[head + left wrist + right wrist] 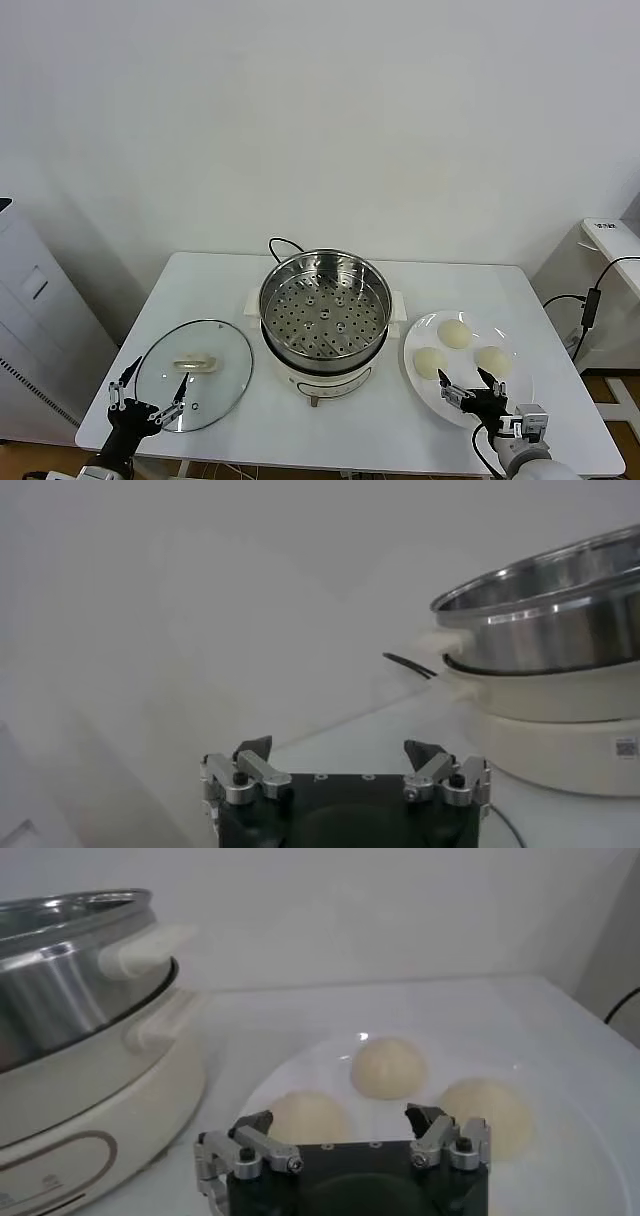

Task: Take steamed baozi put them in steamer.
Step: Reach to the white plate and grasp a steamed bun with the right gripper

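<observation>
The steel steamer [325,305] with a perforated floor sits empty on its cream cooker base [318,380] at the table's middle. Three cream baozi [455,333], [430,361], [492,360] lie on the white plate [415,390] to its right; a fourth does not show. My right gripper [466,380] is open and empty, low over the plate's near edge. In the right wrist view the baozi [388,1068], [308,1116], [487,1110] lie just beyond the gripper [342,1120]. My left gripper [155,387] is open and empty at the near left; it also shows in the left wrist view [340,750].
A round glass lid [195,375] with a cream handle lies flat on the table left of the cooker, right at my left gripper. A black cord [280,243] runs from the cooker's back. A white appliance [30,310] stands left of the table.
</observation>
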